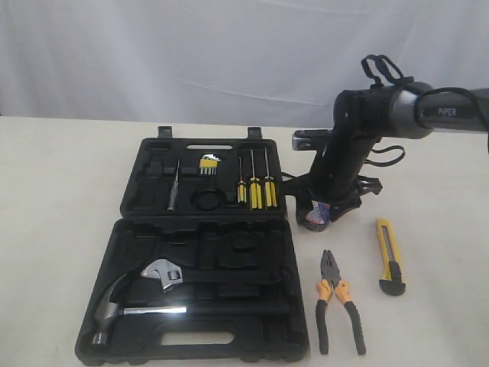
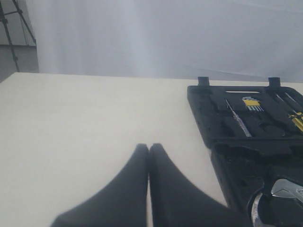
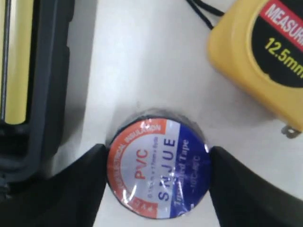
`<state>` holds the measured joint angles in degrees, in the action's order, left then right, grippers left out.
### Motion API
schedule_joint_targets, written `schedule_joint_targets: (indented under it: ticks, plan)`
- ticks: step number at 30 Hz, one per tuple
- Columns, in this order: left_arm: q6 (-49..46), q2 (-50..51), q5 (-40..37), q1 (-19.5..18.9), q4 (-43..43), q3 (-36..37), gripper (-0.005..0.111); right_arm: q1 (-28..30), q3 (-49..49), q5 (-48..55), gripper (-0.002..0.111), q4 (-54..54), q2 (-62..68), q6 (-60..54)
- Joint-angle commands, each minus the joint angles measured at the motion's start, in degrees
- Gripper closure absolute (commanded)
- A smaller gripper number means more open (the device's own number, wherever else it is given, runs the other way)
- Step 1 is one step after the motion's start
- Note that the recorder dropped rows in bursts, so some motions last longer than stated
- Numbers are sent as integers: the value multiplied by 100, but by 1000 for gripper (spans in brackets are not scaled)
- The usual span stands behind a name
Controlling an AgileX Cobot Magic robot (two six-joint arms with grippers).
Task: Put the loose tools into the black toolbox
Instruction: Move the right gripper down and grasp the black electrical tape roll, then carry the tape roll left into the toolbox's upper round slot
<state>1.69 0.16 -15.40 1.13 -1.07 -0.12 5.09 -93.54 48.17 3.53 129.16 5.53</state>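
Note:
The tape roll (image 3: 158, 168), with its orange, white and blue label, lies flat on the table just right of the black toolbox (image 1: 229, 306). My right gripper (image 3: 158, 152) reaches straight down over the tape roll (image 1: 314, 216), and its two fingers press against opposite sides of it. The yellow tape measure (image 3: 265, 56) with its black cord lies close beside the roll. The utility knife (image 1: 390, 256) and the pliers (image 1: 338, 302) lie on the table right of the open case. My left gripper (image 2: 149, 147) is shut and empty, hovering over bare table left of the toolbox (image 2: 227, 142).
The lower half of the case holds a claw hammer (image 1: 114, 306) and an adjustable wrench (image 1: 164, 274). The upper half holds three yellow-handled screwdrivers (image 1: 256, 191) and yellow hex keys (image 1: 208, 164). A white curtain backs the table.

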Motion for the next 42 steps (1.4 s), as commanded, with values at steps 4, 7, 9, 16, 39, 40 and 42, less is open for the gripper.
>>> schedule_joint_targets:
  ticks: [4, 7, 9, 16, 39, 40, 42]
  plan:
    - [5, -16, 3, 12, -14, 12, 107, 2, -38, 233, 94, -60, -283, 109]
    - [5, -16, 3, 12, -14, 12, 107, -19, -38, 339, 90, -60, -573, 22]
    - [5, -16, 3, 12, -14, 12, 107, -85, -38, 384, 89, -60, -816, -84]
    - [5, -16, 3, 12, -14, 12, 107, -675, -870, 943, 89, -15, -1010, -239]
    - [5, -16, 3, 12, -14, 12, 107, -1734, -3502, 1045, 89, -133, 1318, 212]
    - [5, -16, 3, 12, -14, 12, 107, -1734, -3502, 957, 89, -178, 1350, 212]
    - [5, -16, 3, 12, -14, 12, 107, -1734, -3502, 888, 89, -268, 1388, 212]
